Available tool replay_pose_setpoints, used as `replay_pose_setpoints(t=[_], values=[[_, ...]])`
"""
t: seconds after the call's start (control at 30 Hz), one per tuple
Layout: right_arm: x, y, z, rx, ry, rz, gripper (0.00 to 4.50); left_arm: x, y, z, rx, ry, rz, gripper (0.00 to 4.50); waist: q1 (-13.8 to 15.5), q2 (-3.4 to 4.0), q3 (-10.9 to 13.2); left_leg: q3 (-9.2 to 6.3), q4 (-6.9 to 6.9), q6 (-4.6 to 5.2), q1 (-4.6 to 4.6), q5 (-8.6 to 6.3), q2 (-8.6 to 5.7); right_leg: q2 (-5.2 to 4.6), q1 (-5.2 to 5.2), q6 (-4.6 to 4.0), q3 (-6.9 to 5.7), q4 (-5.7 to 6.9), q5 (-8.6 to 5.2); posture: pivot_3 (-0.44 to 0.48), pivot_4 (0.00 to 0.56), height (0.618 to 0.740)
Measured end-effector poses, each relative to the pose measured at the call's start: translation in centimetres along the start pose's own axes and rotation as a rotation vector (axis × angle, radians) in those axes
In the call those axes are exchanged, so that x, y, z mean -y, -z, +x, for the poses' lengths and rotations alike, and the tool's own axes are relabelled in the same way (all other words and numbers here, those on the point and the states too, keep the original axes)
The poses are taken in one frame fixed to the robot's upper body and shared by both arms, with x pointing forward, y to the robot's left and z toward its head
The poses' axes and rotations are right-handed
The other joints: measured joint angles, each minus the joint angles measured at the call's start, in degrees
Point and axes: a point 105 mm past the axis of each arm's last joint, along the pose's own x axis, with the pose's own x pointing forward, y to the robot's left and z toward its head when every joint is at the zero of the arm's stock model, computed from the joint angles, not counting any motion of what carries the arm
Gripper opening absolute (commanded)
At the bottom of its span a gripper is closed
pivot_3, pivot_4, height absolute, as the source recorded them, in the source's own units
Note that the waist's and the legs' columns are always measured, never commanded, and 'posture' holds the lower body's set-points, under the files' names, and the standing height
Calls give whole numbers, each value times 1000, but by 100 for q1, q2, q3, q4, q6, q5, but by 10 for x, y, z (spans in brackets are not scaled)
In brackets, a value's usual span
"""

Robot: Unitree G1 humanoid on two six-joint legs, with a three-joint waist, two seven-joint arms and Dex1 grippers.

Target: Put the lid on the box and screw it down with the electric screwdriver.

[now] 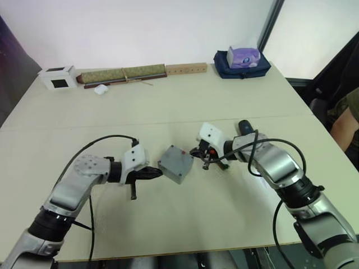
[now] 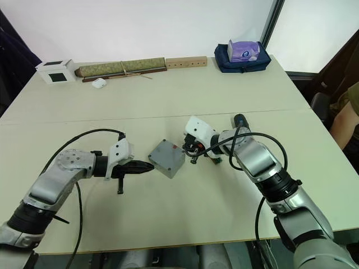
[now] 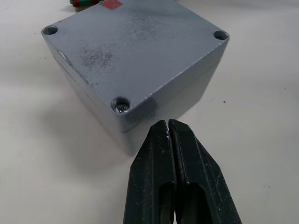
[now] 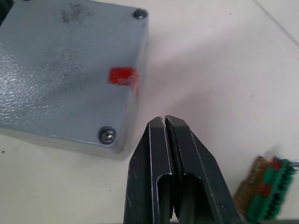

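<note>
Both end effectors closed, flanking the lidded box [image 1: 175,163].

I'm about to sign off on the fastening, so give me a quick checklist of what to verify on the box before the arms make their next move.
1. Lid seated on the box: ok, edges flush in the left wrist view.
2. Screw in the corner hole nearest the left pincer: ok, metal head visible.
3. Screw in the corner nearest the right pincer: ok, head visible.
4. The other two corner holes: cannot tell, they look dark.
5. Both pincers free of the box: ok, fingers shut, tips just short of it.
6. Electric screwdriver within reach: cannot tell.
</note>
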Motion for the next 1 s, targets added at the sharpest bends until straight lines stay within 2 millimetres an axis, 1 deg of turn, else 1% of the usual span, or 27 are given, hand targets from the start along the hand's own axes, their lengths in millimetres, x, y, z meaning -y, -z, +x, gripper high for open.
replay_pose_setpoints(t=[0.07, 0.37, 0.83, 0.87, 0.93, 1.0], values=[[-4, 4, 2, -13, -20, 14, 32, -3, 0, 0, -4, -9, 2, 0, 0, 0, 0, 1, 0, 0, 0, 0, 0, 0, 0, 0, 0, 1, 0, 0, 150, 740], [-22, 6, -1, -31, -84, 33, 32, -13, 3, -2, -26, -48, 14, 0, 1, 0, 0, 0, 0, 0, 1, 0, 0, 0, 0, 0, 0, 1, 0, 0, 150, 740], [-32, 2, -3, -23, -130, 38, 32, -16, 6, -7, -43, -51, 15, 0, -5, 0, 0, -1, 0, 0, 1, 0, 0, 0, 0, 0, 0, 3, 0, 0, 150, 740], [-29, 1, -3, -16, -112, 29, 32, -15, 6, -8, -45, -50, 15, 0, -7, -1, 0, -1, 0, 0, 1, 0, 0, 0, 0, 0, 0, 3, 0, 0, 150, 740], [-18, -1, -8, 15, -44, 15, 32, -14, 1, -15, -47, -45, 31, 0, -7, -2, 1, 0, 0, 0, 0, 0, 0, 0, -1, 0, 0, 3, 0, 0, 150, 740], [0, -6, -19, 58, 58, -8, 32, -17, -10, -26, -22, -59, 41, 0, -4, -3, 1, 0, 0, 0, 0, 0, 0, 0, -1, 0, 0, 3, 0, 0, 150, 740]])
